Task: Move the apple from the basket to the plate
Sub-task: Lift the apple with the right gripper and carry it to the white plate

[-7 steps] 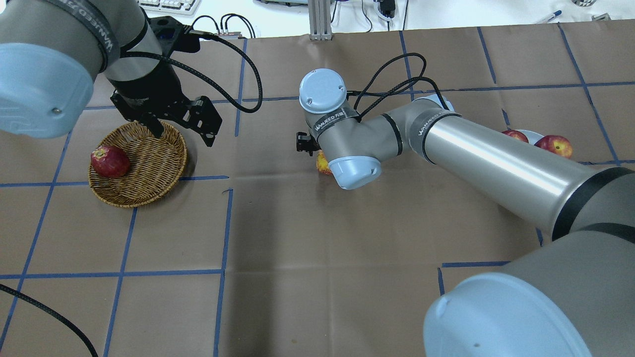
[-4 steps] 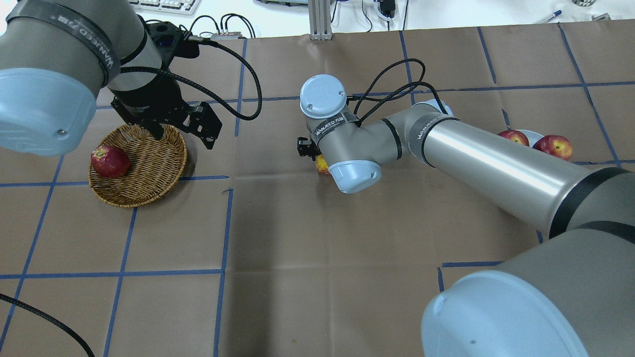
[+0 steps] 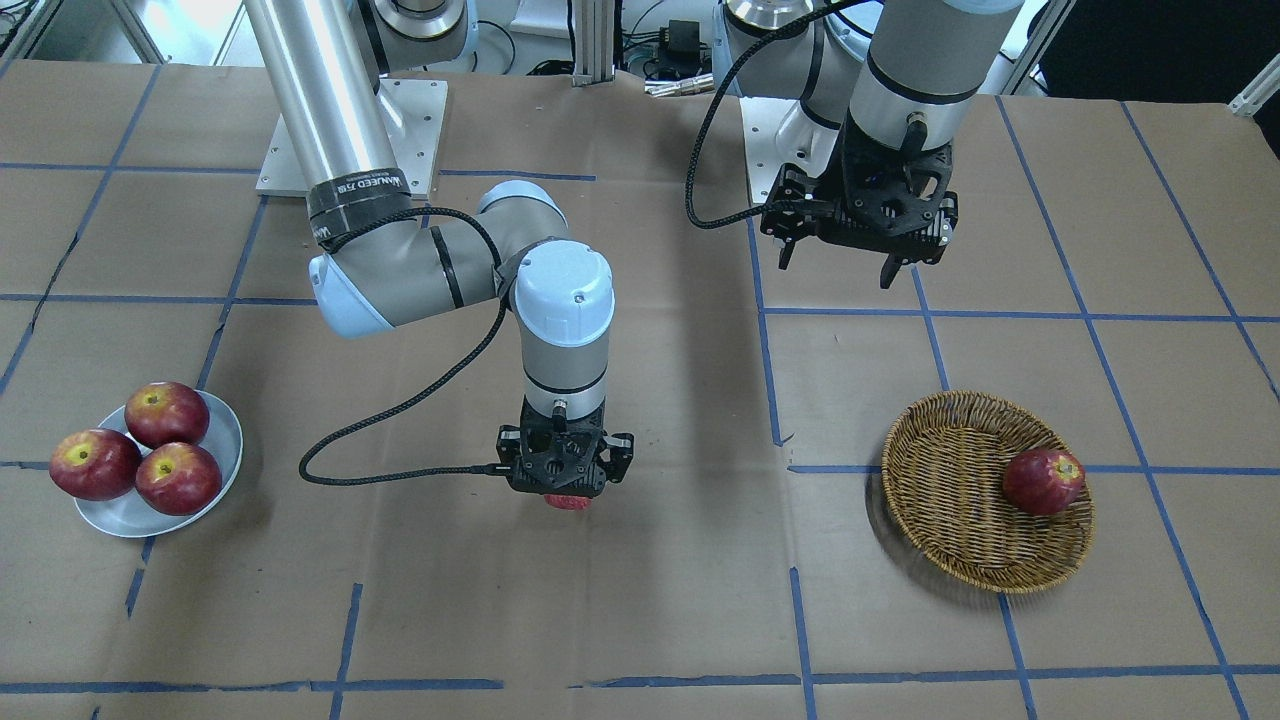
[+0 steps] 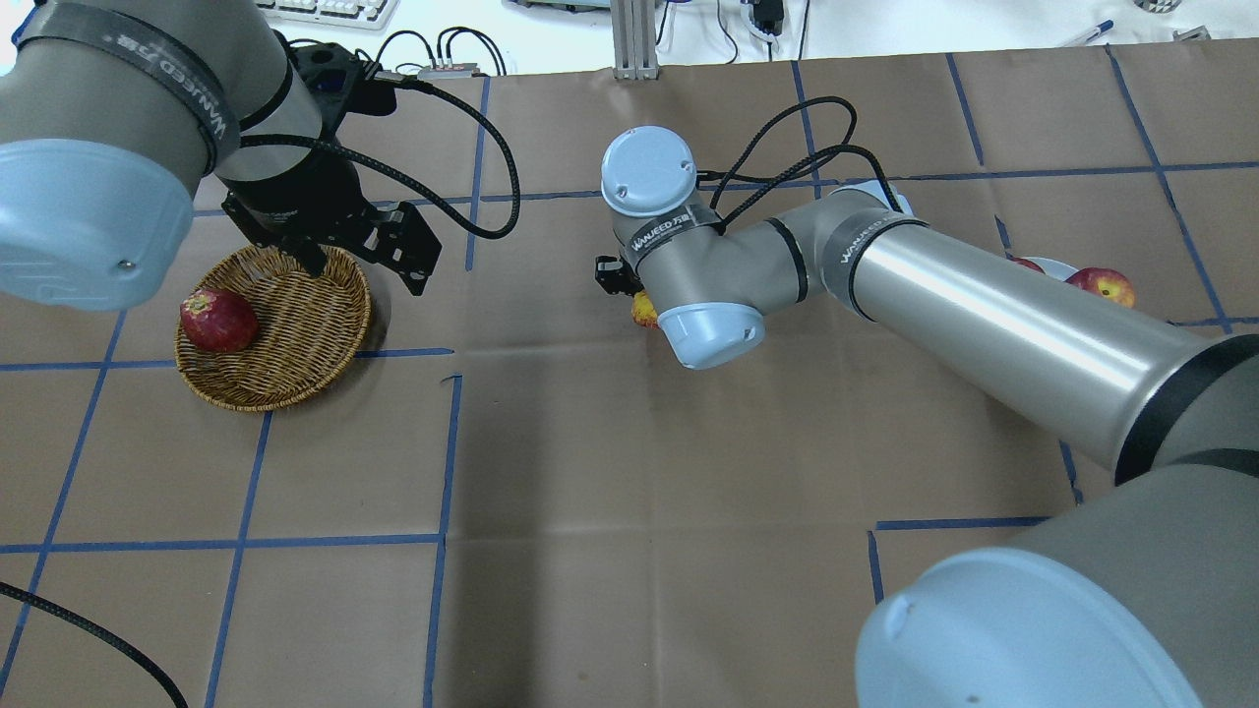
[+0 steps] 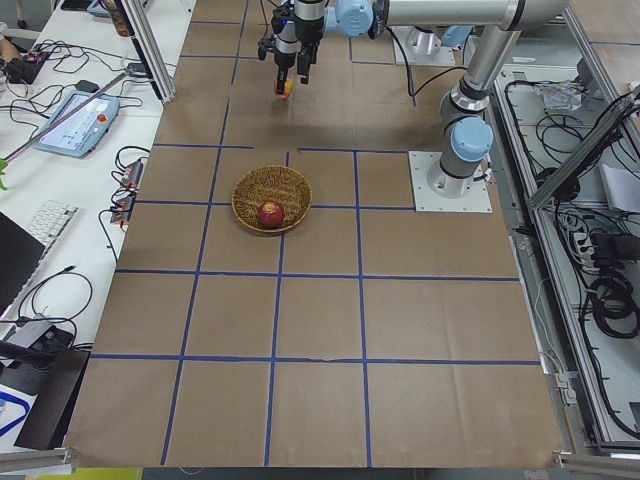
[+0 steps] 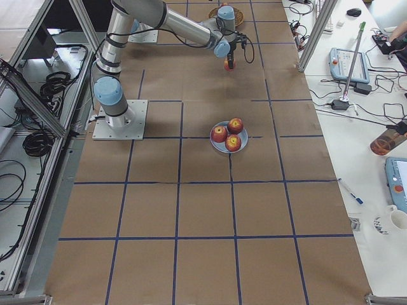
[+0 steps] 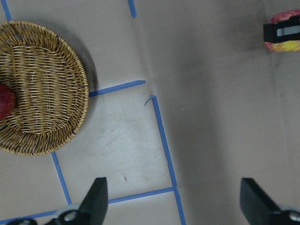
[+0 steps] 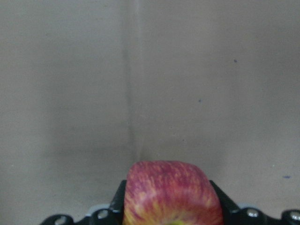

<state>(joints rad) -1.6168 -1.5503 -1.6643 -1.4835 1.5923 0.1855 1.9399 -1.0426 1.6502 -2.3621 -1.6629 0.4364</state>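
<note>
My right gripper (image 3: 567, 492) is shut on the pinkish-red apple (image 8: 171, 192) with a yellow patch and holds it over the middle of the table. The apple also shows in the overhead view (image 4: 644, 310) under the right wrist. The wicker basket (image 3: 940, 560) lies on my left side with one dark red apple (image 3: 1043, 480) in it. My left gripper (image 3: 838, 270) hangs open and empty above the table beside the basket (image 4: 295, 383). The pale plate (image 3: 225, 440) sits at my far right with three red apples on it.
Brown paper with blue tape lines covers the table. The right arm's long silver link (image 4: 993, 324) reaches across from my right side, over the plate (image 4: 1054, 264). The left wrist view shows the basket (image 7: 70, 93) and the held apple (image 7: 283, 40).
My right wrist has shifted slightly away from the robot and to the right with the apple in its grip. My left arm shifted a little over the basket's far edge, then held still.
</note>
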